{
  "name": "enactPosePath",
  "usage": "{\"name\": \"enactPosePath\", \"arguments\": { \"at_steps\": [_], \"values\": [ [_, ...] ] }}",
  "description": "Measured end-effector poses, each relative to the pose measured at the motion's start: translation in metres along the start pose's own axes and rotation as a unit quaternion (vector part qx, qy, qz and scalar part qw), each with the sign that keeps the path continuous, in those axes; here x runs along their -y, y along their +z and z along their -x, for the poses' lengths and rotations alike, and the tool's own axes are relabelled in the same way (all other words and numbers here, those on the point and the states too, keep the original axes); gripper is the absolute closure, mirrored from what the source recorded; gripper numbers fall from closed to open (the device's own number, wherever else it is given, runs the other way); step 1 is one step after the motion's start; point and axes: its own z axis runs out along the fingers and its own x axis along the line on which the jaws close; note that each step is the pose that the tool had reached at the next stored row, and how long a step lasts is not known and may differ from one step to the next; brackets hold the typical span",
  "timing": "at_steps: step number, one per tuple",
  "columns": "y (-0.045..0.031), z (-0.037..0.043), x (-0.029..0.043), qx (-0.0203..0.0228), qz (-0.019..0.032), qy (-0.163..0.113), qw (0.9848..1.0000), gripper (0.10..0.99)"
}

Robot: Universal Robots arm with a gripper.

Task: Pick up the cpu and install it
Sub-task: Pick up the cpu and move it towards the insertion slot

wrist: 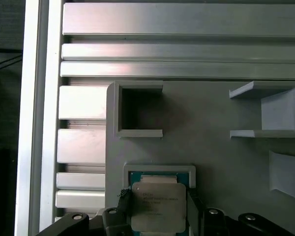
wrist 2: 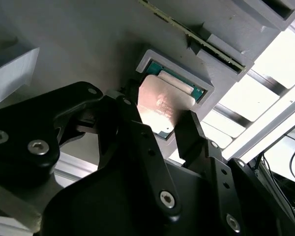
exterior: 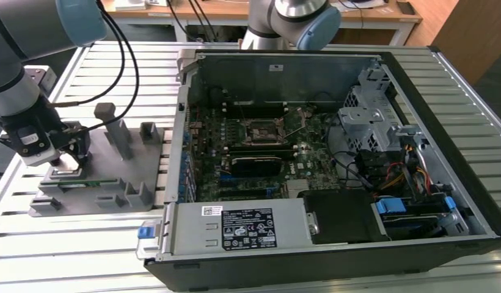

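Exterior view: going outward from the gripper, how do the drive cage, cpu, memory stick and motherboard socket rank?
1. cpu: right at the gripper.
2. Memory stick: just beside it, exterior view's left.
3. Motherboard socket: middle of the view.
4. Drive cage: exterior view's right.

There is one cpu (wrist: 155, 209) and one gripper (wrist 2: 157, 115), and the gripper has two fingers (wrist 2: 194, 137). The exterior view counts two robot arms (exterior: 18, 79), one grey plate (exterior: 99, 165), one green stick (exterior: 81, 181), one table (exterior: 96, 256) and one open case (exterior: 267, 76). Inside that case are one board (exterior: 316, 152), one socket (exterior: 263, 129), one power supply (exterior: 242, 227) and one metal cage (exterior: 369, 116). In the first wrist view, two three-walled holders (wrist: 137, 132) stand on the plate, along with one square pocket (wrist: 160, 169).
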Motion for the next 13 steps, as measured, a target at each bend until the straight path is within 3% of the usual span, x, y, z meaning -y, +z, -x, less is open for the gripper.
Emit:
{"name": "enactPosePath", "arguments": {
  "at_steps": [13],
  "values": [
    [-0.0059,-0.0001,-0.0004,0.0001,0.0000,-0.001,1.0000,0.549]
  ]
}}
